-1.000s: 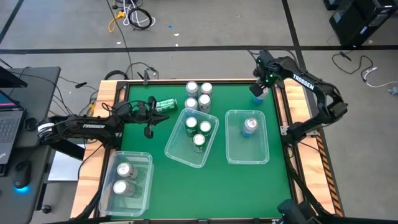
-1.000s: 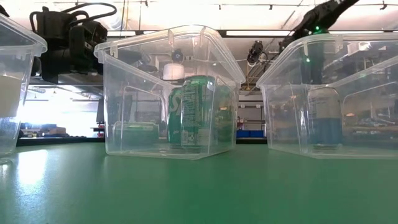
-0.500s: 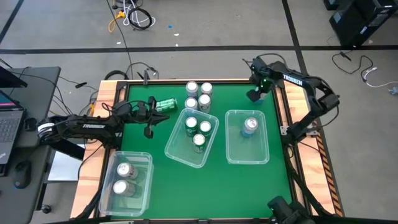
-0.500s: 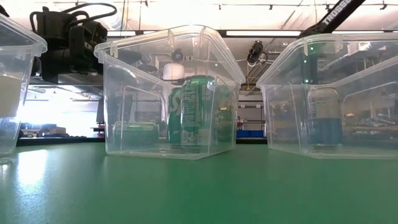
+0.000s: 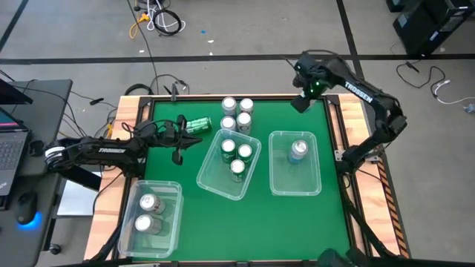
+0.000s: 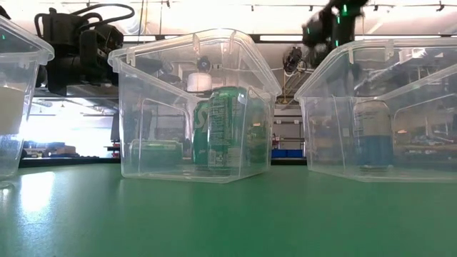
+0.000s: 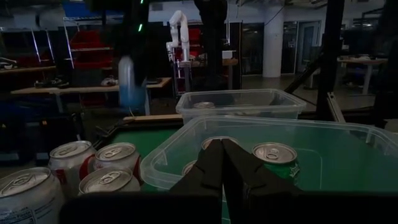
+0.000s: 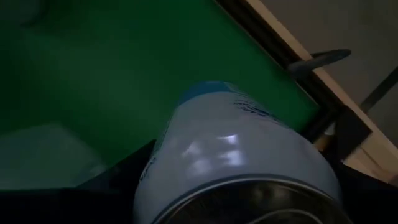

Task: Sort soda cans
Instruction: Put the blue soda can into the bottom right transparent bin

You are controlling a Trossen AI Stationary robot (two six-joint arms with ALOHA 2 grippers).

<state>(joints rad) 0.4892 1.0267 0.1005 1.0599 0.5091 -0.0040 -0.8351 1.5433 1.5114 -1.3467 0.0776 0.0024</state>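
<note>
Up at the table's one-o'clock corner, we see the right gripper (image 5: 304,93) raised above the table, clamped around a blue can (image 8: 239,158). The clear bin (image 5: 295,187), with one blue can (image 5: 298,149) standing in it, lies toward six o'clock from that gripper, so we judge the right arm the nearer one for the drop. Our left gripper (image 5: 178,141) waits at nine o'clock with fingers closed and empty, beside a green can (image 5: 199,124) lying on its side.
</note>
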